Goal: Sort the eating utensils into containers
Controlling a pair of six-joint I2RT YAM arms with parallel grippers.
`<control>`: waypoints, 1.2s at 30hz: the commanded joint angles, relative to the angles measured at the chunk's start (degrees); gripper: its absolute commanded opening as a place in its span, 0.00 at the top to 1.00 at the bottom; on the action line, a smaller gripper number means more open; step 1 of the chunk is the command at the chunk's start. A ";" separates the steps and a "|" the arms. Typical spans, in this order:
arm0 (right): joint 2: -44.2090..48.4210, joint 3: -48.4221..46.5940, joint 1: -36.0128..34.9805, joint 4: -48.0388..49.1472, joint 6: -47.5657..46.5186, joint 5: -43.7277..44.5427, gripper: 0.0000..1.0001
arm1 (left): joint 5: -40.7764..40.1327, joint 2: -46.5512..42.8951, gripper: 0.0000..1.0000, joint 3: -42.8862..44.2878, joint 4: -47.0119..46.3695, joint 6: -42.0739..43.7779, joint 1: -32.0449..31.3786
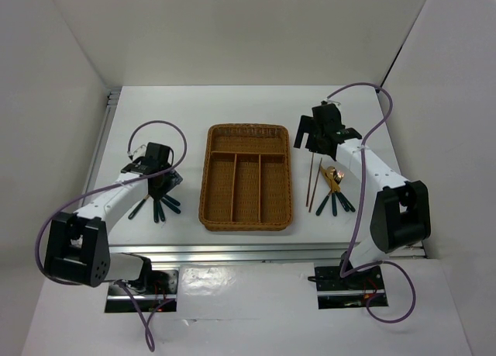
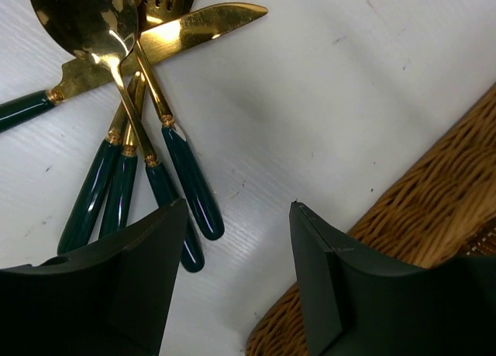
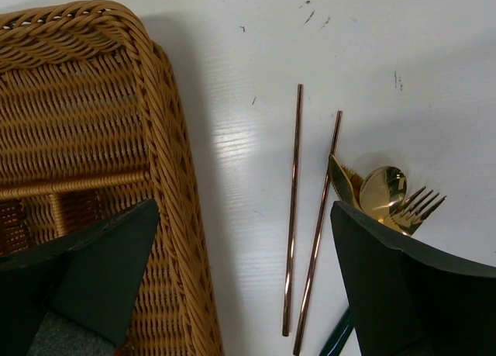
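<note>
The left gripper (image 2: 239, 210) is seen with jaws spread, nothing pinched; bare table (image 2: 349, 100) is left open between them; the wicker tray (image 2: 434, 193) is seen beside one finger; five teal handles (image 2: 194, 181) are counted by the other, their gold heads (image 2: 77, 19) partly cut off farther out; the right gripper (image 3: 244, 209) is spread wide; two chopsticks (image 3: 293, 209) are framed between its jaws, the tray beside one finger, one spoon (image 3: 384, 191) and one fork (image 3: 416, 209) half hidden by the other.

Looks down between parted black left gripper (image 2: 240, 216) jaws onto crossed gold-headed, dark-green-handled cutlery (image 2: 143, 92) on white tabletop (image 2: 333, 100); brown woven wicker tray (image 2: 418, 209) corner lower right.
</note>
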State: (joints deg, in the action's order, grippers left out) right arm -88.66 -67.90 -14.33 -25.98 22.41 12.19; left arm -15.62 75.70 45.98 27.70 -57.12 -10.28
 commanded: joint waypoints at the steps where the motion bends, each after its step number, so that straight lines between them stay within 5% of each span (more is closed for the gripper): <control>1: -0.46 -1.53 0.35 2.07 0.08 0.65 0.00 | -1.79 2.51 0.31 0.17 -2.74 -2.37 0.18; 36: -2.13 -2.06 0.35 0.49 0.09 2.93 0.00 | -3.89 9.64 0.40 -1.42 -2.04 -6.25 0.18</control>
State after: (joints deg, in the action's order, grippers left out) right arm -90.48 -67.92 -14.31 -26.20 22.50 13.67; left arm -18.22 84.68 45.19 25.23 -61.93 -10.28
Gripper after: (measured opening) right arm 0.999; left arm 0.611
